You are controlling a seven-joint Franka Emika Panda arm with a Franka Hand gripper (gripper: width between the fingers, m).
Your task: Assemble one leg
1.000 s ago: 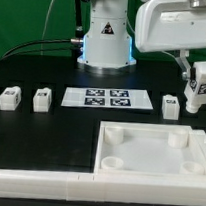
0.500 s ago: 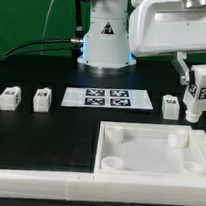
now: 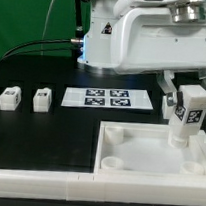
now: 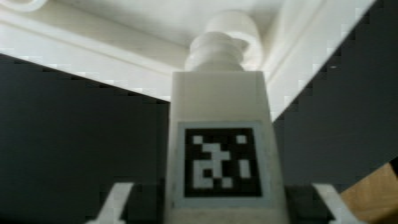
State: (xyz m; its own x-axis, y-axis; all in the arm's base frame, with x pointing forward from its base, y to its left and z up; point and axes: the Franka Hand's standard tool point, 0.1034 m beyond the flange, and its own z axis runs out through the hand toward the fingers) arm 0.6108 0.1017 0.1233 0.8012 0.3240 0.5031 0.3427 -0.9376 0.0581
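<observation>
My gripper (image 3: 189, 91) is shut on a leg (image 3: 186, 118), a white block with a black-and-white tag, and holds it tilted. The leg hangs over the far right corner of the large white tray (image 3: 136, 172), close to a round corner socket (image 3: 175, 140). In the wrist view the leg (image 4: 222, 110) fills the middle between my two fingers (image 4: 118, 204). Its narrow round tip (image 4: 224, 45) points at the tray's corner (image 4: 107, 45). Whether the tip touches the tray I cannot tell.
Two more legs (image 3: 8, 98) (image 3: 41, 98) stand on the black table at the exterior view's left. A third (image 3: 168, 104) is partly hidden behind my gripper. The marker board (image 3: 108, 96) lies behind the tray. A long white rail (image 3: 45, 179) runs along the front.
My arm has moved down and toward the camera with the leg in it, from above the table at the right to over the tray's far right corner.
</observation>
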